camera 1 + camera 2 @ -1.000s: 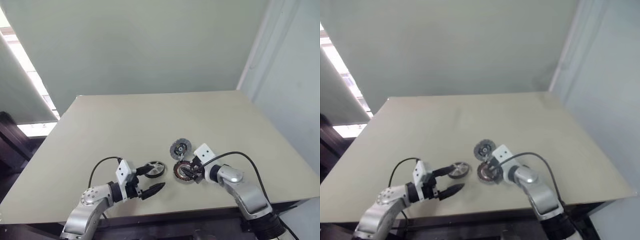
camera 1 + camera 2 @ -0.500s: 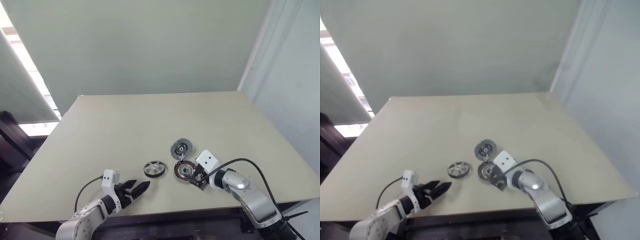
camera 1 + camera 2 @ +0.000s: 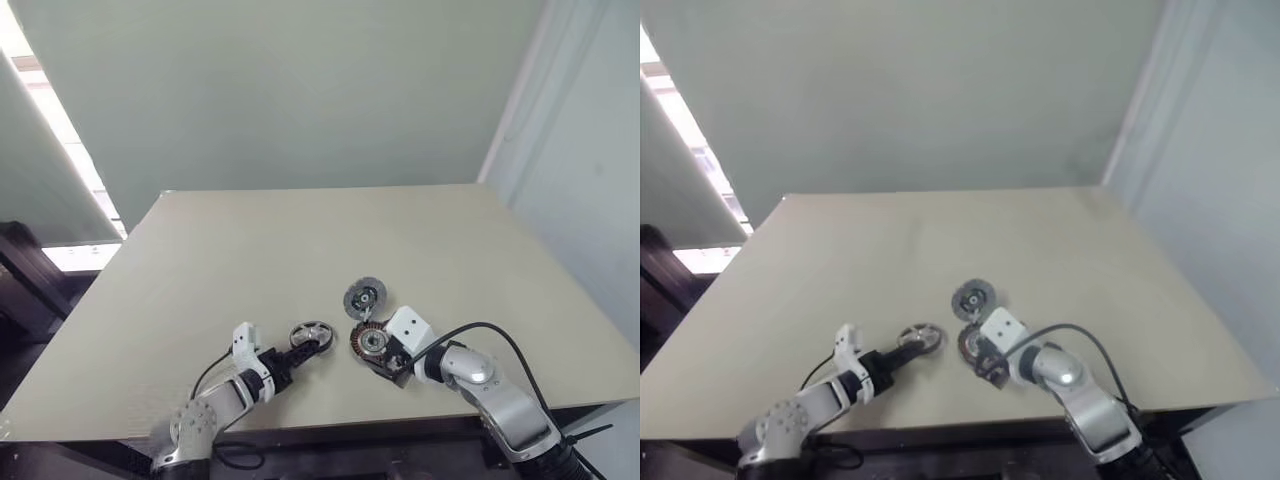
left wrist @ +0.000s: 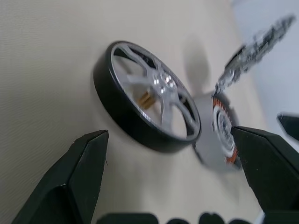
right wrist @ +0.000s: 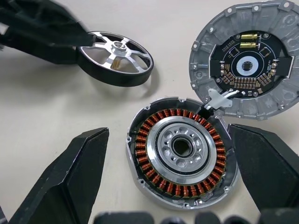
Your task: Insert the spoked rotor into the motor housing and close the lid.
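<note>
No legible txt, labels or nos. anywhere; the lid has small board markings, too tiny to read.

Matt beige worktop, spoked rotor of polished silver metal with a smooth matt black rim, motor housing with glossy copper windings round brushed metal, lid of rough grey cast metal

A broad beige tabletop carries three small parts, all grouped near its front edge. The spoked rotor lies flat on the left. Just beside it to the right sits the motor housing, its copper windings facing up. The lid lies open just behind the housing, joined to it at the edge.
</note>
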Tool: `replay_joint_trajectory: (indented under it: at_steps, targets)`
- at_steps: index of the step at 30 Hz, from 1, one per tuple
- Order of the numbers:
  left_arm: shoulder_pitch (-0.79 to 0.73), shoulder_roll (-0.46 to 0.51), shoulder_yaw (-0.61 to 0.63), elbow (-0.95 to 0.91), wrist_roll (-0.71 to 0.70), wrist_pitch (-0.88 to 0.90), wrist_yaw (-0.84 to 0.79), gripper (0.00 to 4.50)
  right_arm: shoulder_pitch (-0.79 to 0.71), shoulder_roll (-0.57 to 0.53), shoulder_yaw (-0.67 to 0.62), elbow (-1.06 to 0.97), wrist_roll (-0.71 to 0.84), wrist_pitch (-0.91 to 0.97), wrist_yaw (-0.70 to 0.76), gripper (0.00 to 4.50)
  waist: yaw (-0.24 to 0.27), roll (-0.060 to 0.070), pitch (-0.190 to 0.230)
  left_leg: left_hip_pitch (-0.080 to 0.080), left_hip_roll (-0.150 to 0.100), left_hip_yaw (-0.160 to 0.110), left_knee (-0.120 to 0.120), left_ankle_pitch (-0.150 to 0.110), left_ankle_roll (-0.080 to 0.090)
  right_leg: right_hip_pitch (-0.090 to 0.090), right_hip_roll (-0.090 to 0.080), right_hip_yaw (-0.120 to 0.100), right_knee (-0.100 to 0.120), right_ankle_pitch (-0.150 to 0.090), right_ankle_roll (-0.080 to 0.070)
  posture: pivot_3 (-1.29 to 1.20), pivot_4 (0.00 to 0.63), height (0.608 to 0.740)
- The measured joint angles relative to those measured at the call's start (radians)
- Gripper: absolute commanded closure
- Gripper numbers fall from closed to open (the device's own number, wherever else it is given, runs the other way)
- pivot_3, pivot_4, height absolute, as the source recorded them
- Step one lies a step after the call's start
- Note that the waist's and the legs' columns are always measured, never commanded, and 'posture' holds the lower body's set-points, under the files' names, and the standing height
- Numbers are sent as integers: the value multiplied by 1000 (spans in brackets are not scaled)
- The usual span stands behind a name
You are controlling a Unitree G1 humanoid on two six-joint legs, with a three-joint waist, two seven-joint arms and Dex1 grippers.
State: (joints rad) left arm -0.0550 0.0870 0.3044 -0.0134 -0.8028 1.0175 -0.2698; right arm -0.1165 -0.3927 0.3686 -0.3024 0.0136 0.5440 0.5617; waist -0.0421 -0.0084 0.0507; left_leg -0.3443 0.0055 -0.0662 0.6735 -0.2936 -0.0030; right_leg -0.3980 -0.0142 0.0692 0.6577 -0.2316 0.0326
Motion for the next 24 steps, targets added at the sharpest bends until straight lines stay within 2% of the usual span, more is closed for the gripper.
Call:
replay_joint_trajectory:
  at_steps: [1, 2, 3, 10, 11, 20, 23, 24]
  targets:
    - [-15, -17, 15, 14, -4, 6, 20, 0, 3, -1, 0, -1, -2, 0, 0, 39, 2, 0, 0, 2, 0, 0, 0, 0, 0, 3, 0, 0, 0, -1, -2, 0, 0, 740]
    - [-29, -29, 27, 28, -6, 11, 37, 291, 5, -1, 1, -1, -4, 0, 0, 0, 2, 0, 0, 4, -1, -1, 0, 0, 0, 5, 0, 0, -1, -1, -2, 0, 0, 740]
    - [-42, -41, 36, 41, -7, 13, 53, 391, 5, -2, 0, -2, -5, 0, 0, 0, 2, 0, 0, 4, -1, -2, 0, 0, 0, 6, 0, 0, -1, -2, -1, 0, 0, 740]
    - [-120, -138, 112, 149, -11, -9, 164, 2764, 11, -6, 0, -20, -7, 0, -1, 0, 0, -1, 0, 3, -2, -2, 2, 0, -1, 6, 0, 0, -1, -2, -1, 0, 0, 740]
    - [-130, -148, 125, 159, -16, -12, 177, 2972, 12, -8, 0, -21, -8, 0, -2, 0, 1, -1, 0, 3, -2, -3, 1, 0, -1, 6, 0, 0, -1, -2, -1, 0, 0, 740]
    - [-159, -163, 161, 192, -45, -24, 207, 2973, 23, -5, -15, -25, -4, 13, -19, 0, -2, -3, 1, 2, -2, -3, 1, 0, -1, 5, 0, 0, -1, -2, 0, 0, 0, 740]
    - [-160, -160, 182, 191, -80, -18, 204, 3287, 24, -1, -40, -25, 2, 20, -26, 631, -4, -3, 1, 2, -2, -3, 0, 0, -1, 4, 0, 0, -2, -2, 0, 0, 0, 740]
    - [-160, -156, 187, 191, -85, -14, 204, 3287, 24, 3, -46, -25, 5, 21, -28, 983, -4, -4, 2, 2, -2, -3, 0, 0, -1, 4, 0, 0, -2, -2, 0, 0, 0, 740]
